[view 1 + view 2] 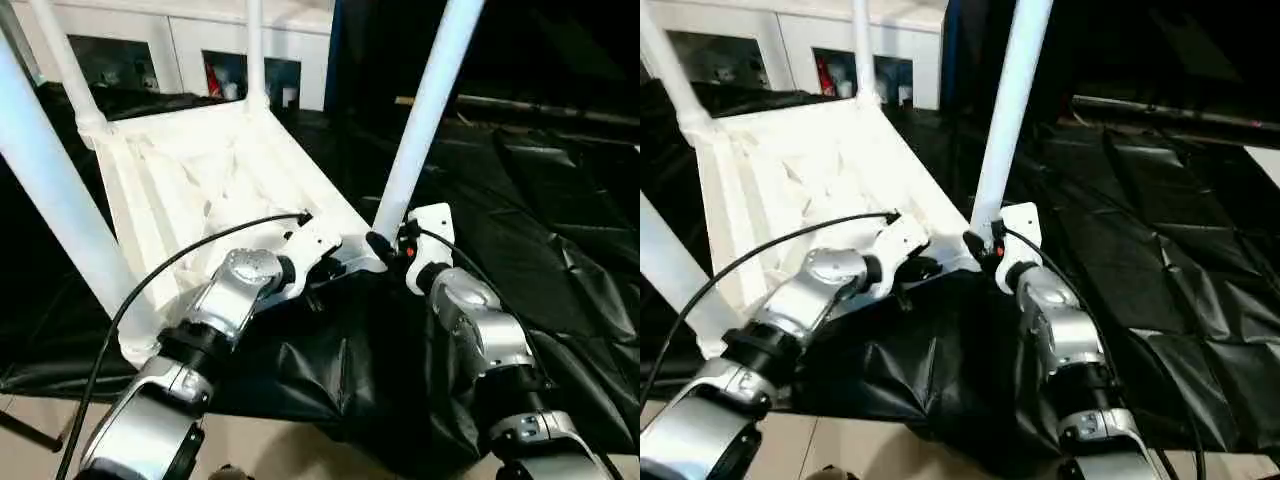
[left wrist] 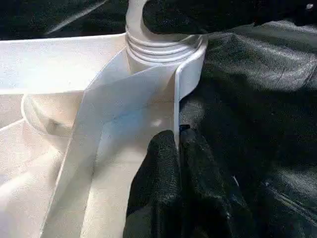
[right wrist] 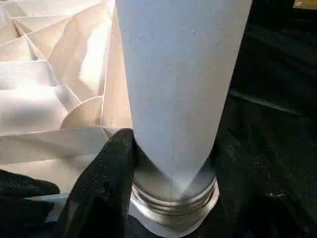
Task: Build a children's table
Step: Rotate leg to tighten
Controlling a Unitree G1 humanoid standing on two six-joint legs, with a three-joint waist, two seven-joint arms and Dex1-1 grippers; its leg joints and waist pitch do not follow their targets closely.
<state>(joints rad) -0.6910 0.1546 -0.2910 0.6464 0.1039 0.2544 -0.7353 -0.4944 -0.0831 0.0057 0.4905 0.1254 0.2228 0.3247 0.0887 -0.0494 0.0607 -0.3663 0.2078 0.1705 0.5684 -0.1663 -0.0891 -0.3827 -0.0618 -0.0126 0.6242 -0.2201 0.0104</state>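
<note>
Tabletop (image 1: pixel 215 175) lies upside down on black sheet (image 1: pixel 540 230). I see four legs standing in corners. My right gripper (image 3: pixel 148 163) squeezes last leg (image 1: pixel 425 115) near socket, threads showing, I think not tight yet. My left gripper (image 2: pixel 178 163) pinches tabletop rim.

tabletop (image 1: pixel 200 170): white plastic, smooth | sheet (image 1: pixel 560 220): black, glossy, perhaps plastic

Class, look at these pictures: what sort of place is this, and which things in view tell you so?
Probably an indoor workshop or lab set up for assembly. A black sheet covers the work surface, a white cabinet with open compartments stands behind, and the upturned tabletop lies with its legs up.
</note>
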